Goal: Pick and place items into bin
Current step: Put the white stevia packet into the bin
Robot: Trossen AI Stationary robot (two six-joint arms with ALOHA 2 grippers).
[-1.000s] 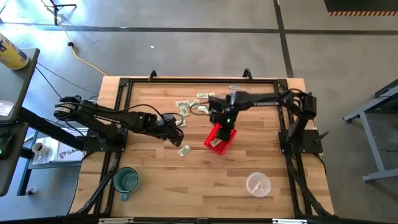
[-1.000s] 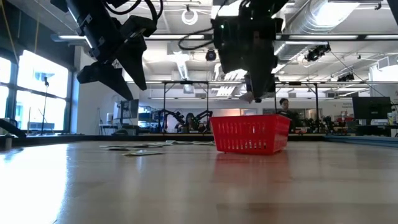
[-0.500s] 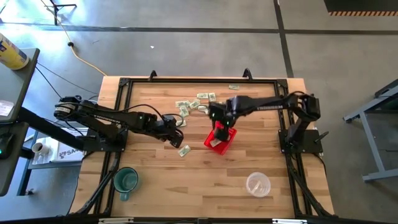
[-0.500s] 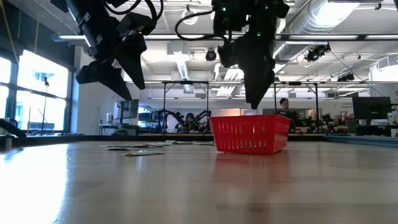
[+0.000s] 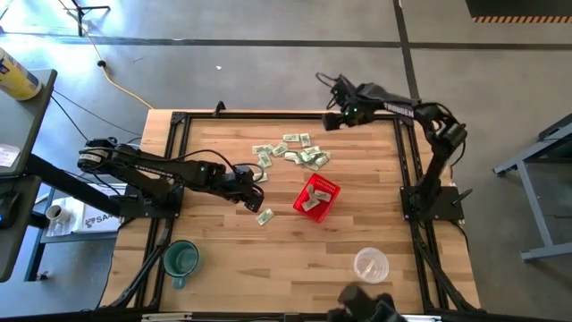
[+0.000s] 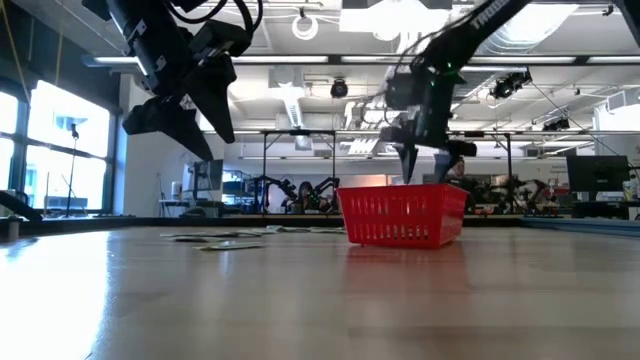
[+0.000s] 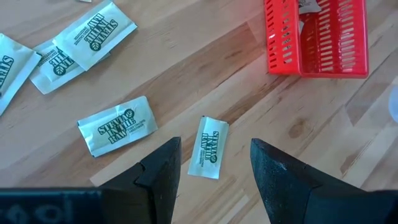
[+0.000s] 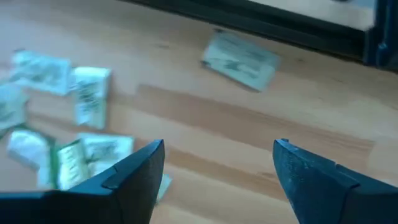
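Note:
Several pale-green-and-white slips (image 5: 288,152) lie flat on the wood in the far middle of the table, and one more slip (image 5: 264,216) lies alone nearer. The red basket (image 5: 316,197) stands right of that one, with slips inside. My left gripper (image 5: 257,192) hovers open above the lone slip (image 7: 209,147), touching nothing. Another slip (image 7: 116,125) lies beside it. My right gripper (image 5: 331,120) hangs open over the table's far edge, right of the cluster. In its wrist view (image 8: 217,168) a single slip (image 8: 240,61) lies ahead by the black frame.
A green mug (image 5: 181,259) stands near the front left and a clear plastic cup (image 5: 370,265) near the front right. The black frame rail (image 5: 286,114) runs along the far edge. A dark shape (image 5: 362,304) shows at the near edge.
My right gripper has swung from above the red basket toward the table's far edge, right of the slips, rolling as it went. The left arm and the basket have kept still.

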